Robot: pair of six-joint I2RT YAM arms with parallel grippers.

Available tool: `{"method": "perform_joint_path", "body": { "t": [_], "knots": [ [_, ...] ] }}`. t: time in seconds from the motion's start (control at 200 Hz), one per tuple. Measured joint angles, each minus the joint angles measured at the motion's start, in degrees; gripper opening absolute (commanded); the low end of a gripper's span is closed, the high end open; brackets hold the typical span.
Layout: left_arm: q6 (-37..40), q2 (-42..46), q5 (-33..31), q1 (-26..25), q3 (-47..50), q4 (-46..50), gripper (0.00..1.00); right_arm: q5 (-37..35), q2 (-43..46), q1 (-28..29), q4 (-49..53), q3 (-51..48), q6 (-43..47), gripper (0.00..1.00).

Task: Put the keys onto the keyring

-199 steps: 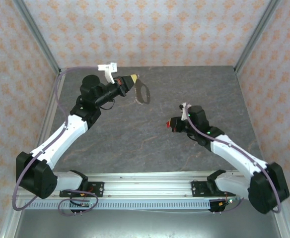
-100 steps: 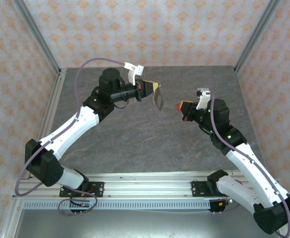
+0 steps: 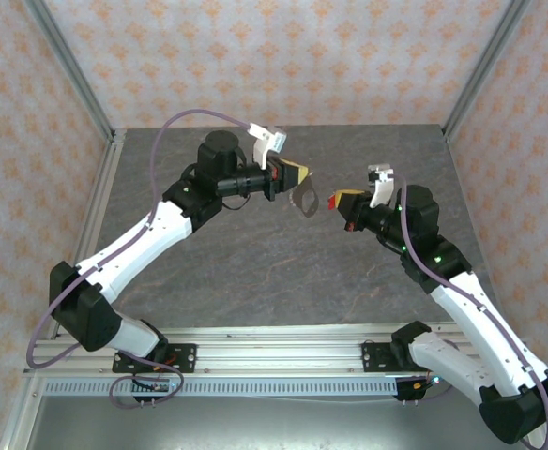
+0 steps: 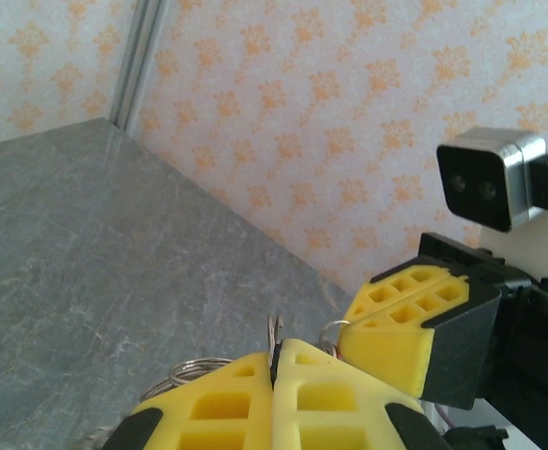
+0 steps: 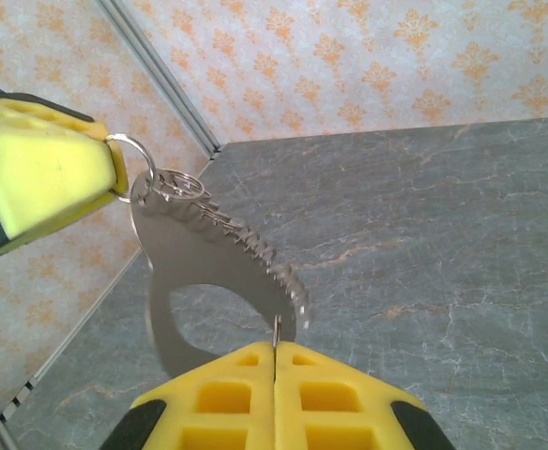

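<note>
Both arms have swung together in mid-air. The left gripper point(image 3: 296, 172), fingers pressed tight, dangles the grey-brown oval metal keyring point(image 3: 304, 200). The right gripper point(image 3: 338, 199) pinches what looks like a thin bit of metal point(image 3: 333, 202), now just beside the loop, so threading looks close.

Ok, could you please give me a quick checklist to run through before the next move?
1. Left gripper shut on the keyring: ok.
2. Right gripper shut on the keys: cannot tell.
3. Keyring hanging clear of the table: ok.
4. Keyring's opening facing the right gripper: ok.
5. Keys touching the keyring: cannot tell.
</note>
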State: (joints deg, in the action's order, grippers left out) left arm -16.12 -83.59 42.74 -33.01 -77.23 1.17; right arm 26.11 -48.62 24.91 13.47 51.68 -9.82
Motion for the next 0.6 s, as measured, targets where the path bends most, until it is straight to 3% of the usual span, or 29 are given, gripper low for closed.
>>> {"method": "perform_joint_path", "body": {
  "t": [0.27, 0.601],
  "knots": [
    [2.7, 0.0, -4.0, -1.2, -3.7, 6.0, 0.00, 0.5, 0.1, 0.0, -0.5, 1.2, -0.1, 0.00],
    [3.1, -0.1, -7.5, -2.9, -3.9, 6.0, 0.00, -3.4, 1.9, 0.0, -0.6, 1.0, -0.9, 0.00]
  ]
}}
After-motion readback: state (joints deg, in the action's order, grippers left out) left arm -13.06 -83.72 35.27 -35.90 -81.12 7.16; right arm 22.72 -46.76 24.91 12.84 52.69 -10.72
